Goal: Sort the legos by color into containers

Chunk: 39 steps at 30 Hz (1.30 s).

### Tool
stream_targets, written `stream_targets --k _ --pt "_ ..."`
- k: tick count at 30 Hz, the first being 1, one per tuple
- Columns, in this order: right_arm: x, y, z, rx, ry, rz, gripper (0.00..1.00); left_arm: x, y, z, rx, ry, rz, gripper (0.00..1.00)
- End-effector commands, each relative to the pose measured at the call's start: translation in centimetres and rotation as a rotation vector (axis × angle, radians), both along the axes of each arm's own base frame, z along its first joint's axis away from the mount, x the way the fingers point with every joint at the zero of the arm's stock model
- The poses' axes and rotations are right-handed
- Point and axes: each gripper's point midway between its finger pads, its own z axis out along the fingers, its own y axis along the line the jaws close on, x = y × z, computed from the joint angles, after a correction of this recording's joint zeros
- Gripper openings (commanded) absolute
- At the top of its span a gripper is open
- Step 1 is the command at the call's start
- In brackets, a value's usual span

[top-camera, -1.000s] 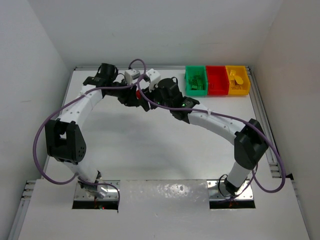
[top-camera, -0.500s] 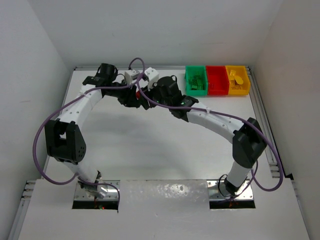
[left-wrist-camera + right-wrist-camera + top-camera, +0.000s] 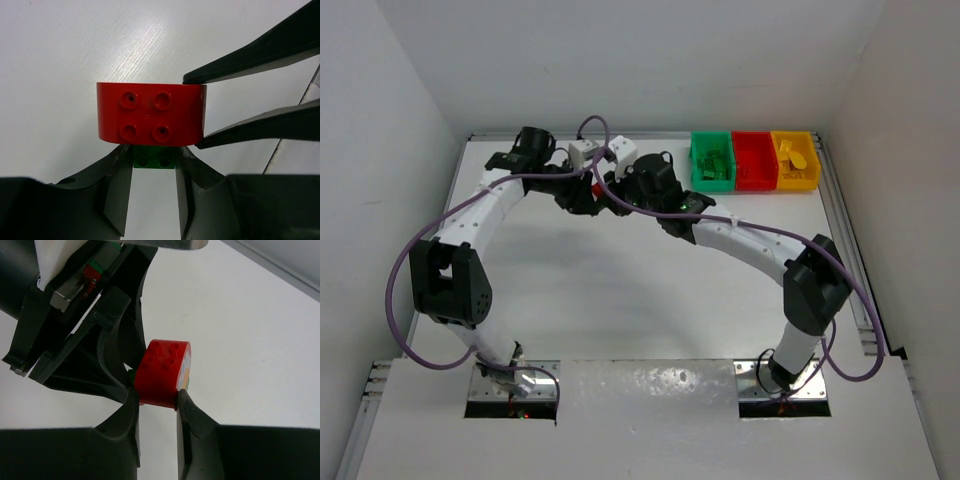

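A white worktop [image 3: 650, 300], boxed in by white walls [image 3: 620, 60], carries a green bin [image 3: 710, 184], red bin [image 3: 754, 160] and yellow bin [image 3: 798, 181] along its far right edge, while far left of centre the left tool [image 3: 154, 165] pinches a green brick [image 3: 154, 161] and the right tool [image 3: 156, 399] pinches the red brick [image 3: 150, 114] touching it, with broad open surface nearer.

Three bins [image 3: 755, 160] line the table's [image 3: 620, 290] far right. The larger brick [image 3: 150, 114] sits in the right gripper [image 3: 156, 391], the adjoining smaller brick [image 3: 154, 161] in the left gripper [image 3: 154, 155].
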Motion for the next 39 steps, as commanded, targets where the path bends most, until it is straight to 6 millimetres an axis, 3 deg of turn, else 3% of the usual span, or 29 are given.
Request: stream_targets --k 1,3,7,14,18,21,22,24,27,29,30,31,32,33,34,35,36,39 --pt "1.4 -0.2 1.9 0.019 -0.043 -0.081 0.00 0.4 0.3 1.0 0.033 -0.069 0.025 0.00" --pt "1.7 -0.3 3.1 0.046 -0.064 -0.098 0.00 0.1 1.0 -1.0 0.078 -0.019 0.051 0.00" --pt "2.1 -0.3 4.3 0.087 -0.082 -0.123 0.00 -0.5 1.0 -2.4 0.080 0.019 0.056 0.00" --pt "2.7 -0.4 4.6 0.145 -0.080 -0.176 0.00 -0.8 0.9 -3.6 0.082 0.046 0.042 0.00" --pt "3.1 -2.4 2.7 0.086 -0.053 -0.247 0.00 -0.8 0.9 -3.5 0.083 0.041 0.042 0.00" --pt "4.2 -6.7 0.7 0.059 0.003 -0.357 0.00 -0.8 0.9 -2.9 0.079 0.025 0.044 0.00" --pt "5.7 -9.5 0.4 0.089 0.039 -0.432 0.00 -0.6 0.8 -2.8 0.077 0.021 0.046 0.00" --pt "6.7 -12.8 0.4 0.110 0.075 -0.501 0.00 -0.3 0.9 -2.4 0.072 0.021 0.066 0.00" --pt "9.9 -20.1 2.4 0.048 0.031 -0.667 0.00 0.0 0.8 -2.1 0.070 0.019 0.081 0.00" --pt "11.4 -23.0 3.5 0.014 0.013 -0.745 0.00 0.3 0.8 -1.8 0.069 0.009 0.091 0.00" --pt "12.3 -25.9 3.8 -0.003 -0.001 -0.817 0.00 0.3 0.8 -1.8 0.070 0.008 0.093 0.00" --pt "12.9 -27.3 4.0 -0.008 -0.013 -0.854 0.00 0.4 0.8 -1.7 0.070 0.004 0.094 0.00" --pt "13.4 -28.7 3.9 -0.021 -0.018 -0.889 0.00 0.4 0.8 -1.6 0.068 0.004 0.096 0.00" --pt "14.1 -31.3 2.8 -0.065 -0.010 -0.963 0.00 0.4 0.8 -1.6 0.068 0.006 0.095 0.00" --pt "14.8 -32.5 3.1 -0.072 -0.019 -1.001 0.00 0.4 0.8 -1.5 0.065 0.005 0.093 0.00" --pt "15.5 -34.3 1.0 -0.115 0.026 -1.049 0.00 0.4 0.8 -1.4 0.064 0.005 0.096 0.00" --pt "16.2 -35.3 1.2 -0.122 0.036 -1.083 0.00 0.4 0.7 -1.2 0.063 0.004 0.095 0.00" --pt "18.4 -37.4 -0.8 -0.148 0.087 -1.140 0.00 0.5 0.7 -1.0 0.059 0.001 0.092 0.00"
